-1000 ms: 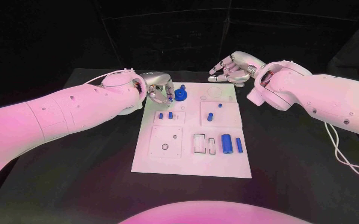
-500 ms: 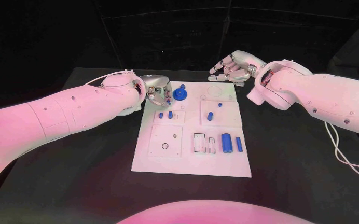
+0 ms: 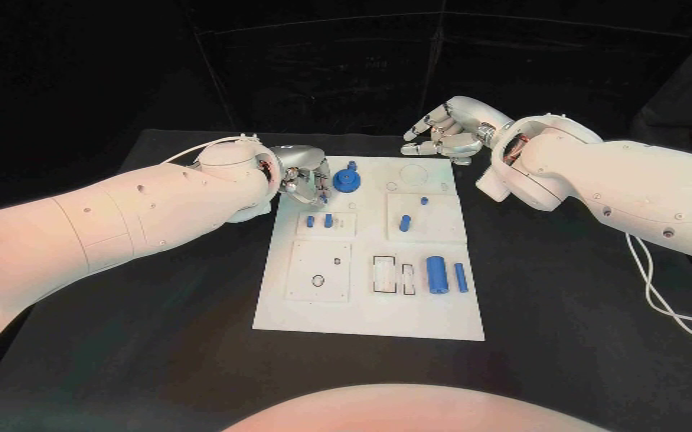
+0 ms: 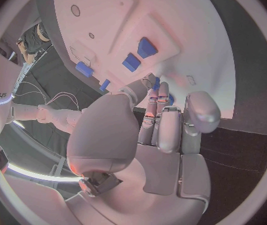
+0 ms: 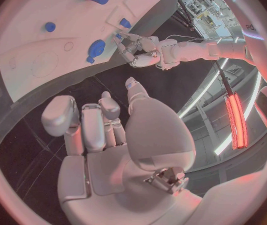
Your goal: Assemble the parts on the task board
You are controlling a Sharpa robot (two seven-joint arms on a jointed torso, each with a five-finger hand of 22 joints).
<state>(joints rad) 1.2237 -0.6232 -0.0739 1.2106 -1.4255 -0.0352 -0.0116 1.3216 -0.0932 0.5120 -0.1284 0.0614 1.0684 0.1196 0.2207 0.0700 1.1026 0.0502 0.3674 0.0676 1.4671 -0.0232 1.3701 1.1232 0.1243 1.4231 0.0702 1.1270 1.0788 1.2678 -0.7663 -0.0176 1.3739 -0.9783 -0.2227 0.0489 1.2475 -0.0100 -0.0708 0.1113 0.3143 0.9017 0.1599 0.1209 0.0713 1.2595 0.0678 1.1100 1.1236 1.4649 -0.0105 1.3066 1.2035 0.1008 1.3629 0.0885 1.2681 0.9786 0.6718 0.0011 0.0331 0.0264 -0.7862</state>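
Beside the blue gear (image 3: 346,181), left hand (image 3: 302,174) has barely shifted.

Task board (image 3: 368,297): smooth matt white plastic by its look; parts (image 3: 436,274) matt blue plastic; table (image 3: 173,352) matt black; hands (image 3: 306,174) silvery, satin-smooth, metal-like; arms (image 3: 130,217) glossy white shell.

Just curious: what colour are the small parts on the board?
Blue, clearest in the head view: parts on the white board.
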